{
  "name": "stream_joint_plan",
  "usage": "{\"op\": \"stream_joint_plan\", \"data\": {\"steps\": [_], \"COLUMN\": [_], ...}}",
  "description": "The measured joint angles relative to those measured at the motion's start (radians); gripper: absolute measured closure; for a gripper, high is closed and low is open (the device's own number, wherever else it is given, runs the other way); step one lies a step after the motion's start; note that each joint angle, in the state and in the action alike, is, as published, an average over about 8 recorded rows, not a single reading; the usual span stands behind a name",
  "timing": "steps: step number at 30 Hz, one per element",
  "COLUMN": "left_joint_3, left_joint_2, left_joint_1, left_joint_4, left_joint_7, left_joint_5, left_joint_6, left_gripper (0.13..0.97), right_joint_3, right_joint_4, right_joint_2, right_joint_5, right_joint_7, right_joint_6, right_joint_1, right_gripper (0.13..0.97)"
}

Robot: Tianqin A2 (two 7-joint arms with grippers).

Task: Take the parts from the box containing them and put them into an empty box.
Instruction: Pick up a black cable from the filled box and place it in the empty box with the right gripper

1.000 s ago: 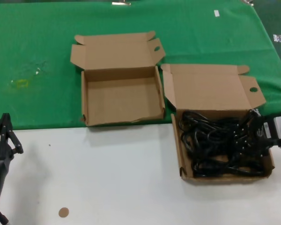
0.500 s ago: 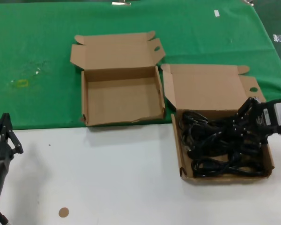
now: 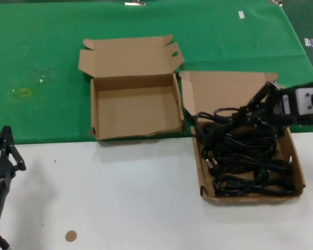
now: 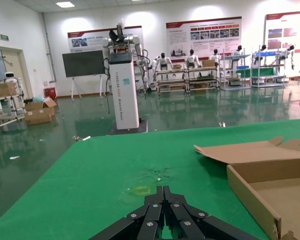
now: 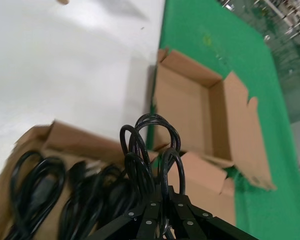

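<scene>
Left gripper (image 3: 5, 148) idle at near-left table edge, fingers closed, holding nothing. Empty box (image 3: 133, 107) centre-far. Right gripper (image 3: 255, 110), fingers clamped on power cord bundle (image 3: 224, 117), over source box (image 3: 295, 161). Risk: tangled cords (image 3: 248, 166) drag along or slip free.

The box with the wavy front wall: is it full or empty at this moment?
Empty. The wavy-fronted box shows only bare cardboard floor; every power cord lies in or hangs over the other box, one bundle in the right gripper.
</scene>
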Motion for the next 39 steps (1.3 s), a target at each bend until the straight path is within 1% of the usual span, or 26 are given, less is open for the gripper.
{"op": "stream_joint_plan", "data": {"steps": [6,12,19,27,33,39], "left_joint_3": [0.000,0.000,0.000,0.000,0.000,0.000], "left_joint_2": [0.000,0.000,0.000,0.000,0.000,0.000], "left_joint_1": [0.000,0.000,0.000,0.000,0.000,0.000], "left_joint_4": [0.000,0.000,0.000,0.000,0.000,0.000], "left_joint_7": [0.000,0.000,0.000,0.000,0.000,0.000], "left_joint_5": [0.000,0.000,0.000,0.000,0.000,0.000], "left_joint_6": [0.000,0.000,0.000,0.000,0.000,0.000], "left_gripper": [0.945,0.945,0.945,0.945,0.945,0.945], "right_joint_3": [-0.011,-0.035,-0.078,-0.129,-0.159,-0.176], "right_joint_4": [0.035,0.061,0.034,-0.073,-0.197,-0.325], "right_joint_2": [-0.049,-0.123,-0.235,-0.375,-0.466,-0.541], "right_joint_5": [-0.025,-0.062,-0.120,-0.186,-0.216,-0.224], "right_joint_7": [0.047,0.093,0.123,0.119,0.078,0.026], "right_joint_6": [0.029,0.066,0.120,0.196,0.252,0.298], "right_joint_1": [0.028,0.057,0.096,0.139,0.173,0.211], "right_gripper": [0.936,0.937,0.937,0.937,0.937,0.937]}}
